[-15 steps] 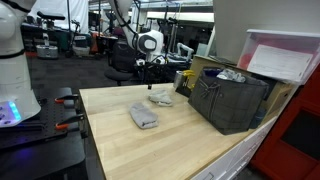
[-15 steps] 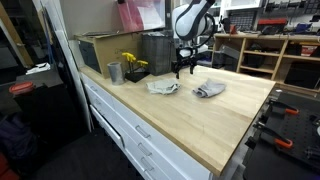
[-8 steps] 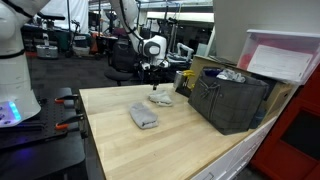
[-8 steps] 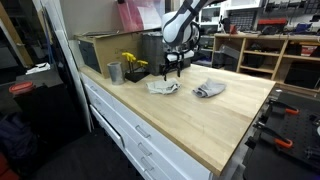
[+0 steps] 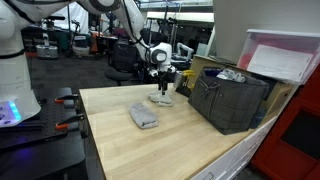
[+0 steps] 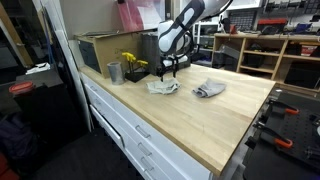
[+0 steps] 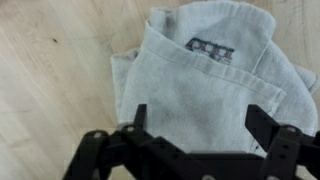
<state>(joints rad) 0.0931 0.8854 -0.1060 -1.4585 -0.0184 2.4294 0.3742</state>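
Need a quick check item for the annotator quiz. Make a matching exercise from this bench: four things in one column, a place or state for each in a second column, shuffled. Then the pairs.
Things
1. pale grey folded cloth with a dark label
2. darker grey folded cloth
3. small silver metal cup
4. black pincer

Places or states
A. upright, beside something yellow
B. jaws open, above the table
C. straight under the pincer
D. flat on the wooden table, nothing over it

Pairs: 1-C, 2-D, 3-A, 4-B
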